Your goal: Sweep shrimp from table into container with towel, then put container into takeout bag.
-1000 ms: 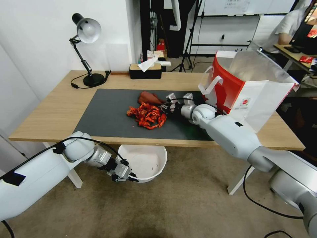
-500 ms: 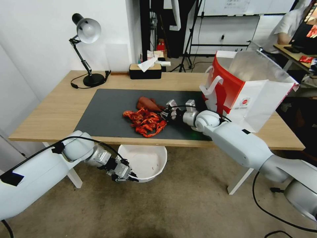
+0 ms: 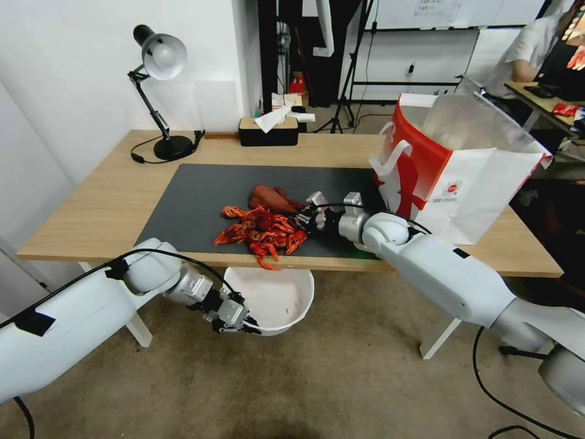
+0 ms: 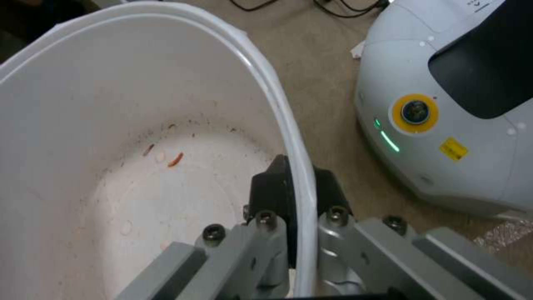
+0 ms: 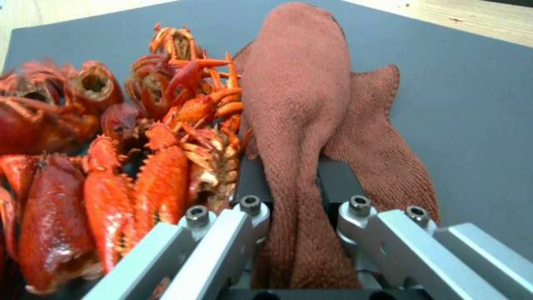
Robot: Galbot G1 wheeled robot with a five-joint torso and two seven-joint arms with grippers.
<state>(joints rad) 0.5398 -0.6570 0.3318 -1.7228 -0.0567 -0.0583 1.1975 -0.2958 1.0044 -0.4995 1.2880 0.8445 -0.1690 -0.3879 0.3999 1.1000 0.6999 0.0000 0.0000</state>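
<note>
Right arm stretched low across the bench [image 3: 91, 207], right gripper [image 3: 309, 217] clamped on the towel [image 3: 268, 197], shrimp [image 3: 259, 230] heaped at the near edge, one seemingly overhanging. Left gripper [image 3: 239, 320] pinches the container [image 3: 277, 300] rim below that edge.

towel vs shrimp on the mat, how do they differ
The towel is one matte, dark brick-red cloth; the shrimp are many glossy, brighter red-orange pieces with thin legs. The towel is clamped in the right gripper; the shrimp lie loose, bunched at the table's near edge. Both rest on the grey mat, touching.
</note>
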